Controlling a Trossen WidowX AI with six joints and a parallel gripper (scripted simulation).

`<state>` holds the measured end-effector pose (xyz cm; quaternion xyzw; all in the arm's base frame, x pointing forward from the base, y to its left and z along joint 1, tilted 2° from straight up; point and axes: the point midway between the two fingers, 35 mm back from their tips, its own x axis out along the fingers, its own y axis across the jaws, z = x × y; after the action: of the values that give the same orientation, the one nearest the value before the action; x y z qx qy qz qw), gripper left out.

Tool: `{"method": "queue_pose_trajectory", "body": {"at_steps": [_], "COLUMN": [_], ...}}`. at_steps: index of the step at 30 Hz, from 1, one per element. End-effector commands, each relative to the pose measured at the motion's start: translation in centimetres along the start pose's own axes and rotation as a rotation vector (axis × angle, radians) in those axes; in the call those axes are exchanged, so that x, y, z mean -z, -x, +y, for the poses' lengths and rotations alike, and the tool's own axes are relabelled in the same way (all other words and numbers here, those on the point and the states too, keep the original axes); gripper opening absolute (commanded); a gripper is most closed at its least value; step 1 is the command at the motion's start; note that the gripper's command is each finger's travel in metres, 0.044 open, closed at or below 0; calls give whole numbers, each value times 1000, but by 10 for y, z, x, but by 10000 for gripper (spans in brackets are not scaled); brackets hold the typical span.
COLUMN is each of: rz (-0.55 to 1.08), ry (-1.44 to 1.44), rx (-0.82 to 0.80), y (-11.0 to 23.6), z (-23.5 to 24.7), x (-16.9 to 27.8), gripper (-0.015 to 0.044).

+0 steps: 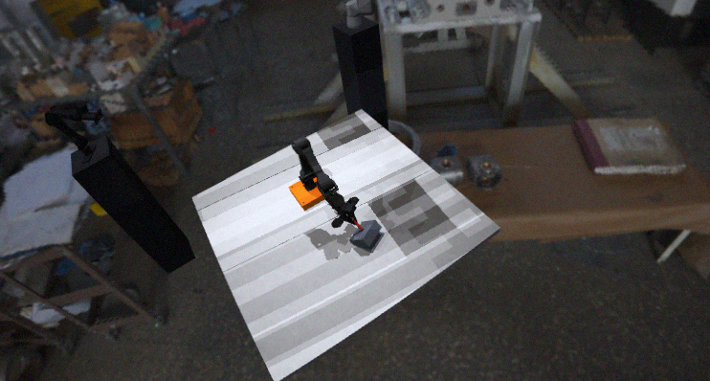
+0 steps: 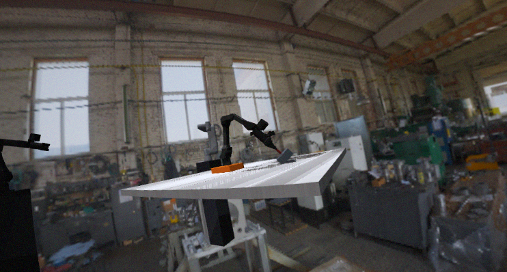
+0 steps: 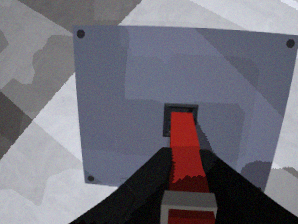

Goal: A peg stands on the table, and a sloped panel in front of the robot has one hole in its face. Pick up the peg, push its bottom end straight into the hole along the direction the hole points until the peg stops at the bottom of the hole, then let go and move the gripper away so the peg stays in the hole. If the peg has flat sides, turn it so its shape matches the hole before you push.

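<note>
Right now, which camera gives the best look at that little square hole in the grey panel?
The wrist view: the hole sits mid-frame in the panel, with the red peg, gripped by the hand, reaching into it. In the top and exterior views the panel is a small grey block and the hole cannot be made out.

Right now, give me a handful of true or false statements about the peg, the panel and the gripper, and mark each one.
1. The gripper is shut on the red peg. True.
2. The peg stands upright on the table, away from the panel. False: it is held tilted, with its tip at the hole in the sloped panel.
3. The hole is square. True.
4. The panel's face is orange. False: it is blue-grey; the orange piece is the base plate under the arm.
5. The gripper has let go and moved away. False: it grips the peg close to the panel.
</note>
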<state>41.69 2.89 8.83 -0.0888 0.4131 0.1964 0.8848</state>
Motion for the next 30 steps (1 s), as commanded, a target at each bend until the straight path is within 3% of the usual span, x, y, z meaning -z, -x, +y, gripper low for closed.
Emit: {"method": "queue_pose_trajectory", "body": {"at_steps": [1, 30], "rz": [3, 3], "ry": [-1, -1], "rx": [-1, -1], "y": [-3, -9], "z": [0, 0], "x": [1, 1], "gripper": [0, 0]}}
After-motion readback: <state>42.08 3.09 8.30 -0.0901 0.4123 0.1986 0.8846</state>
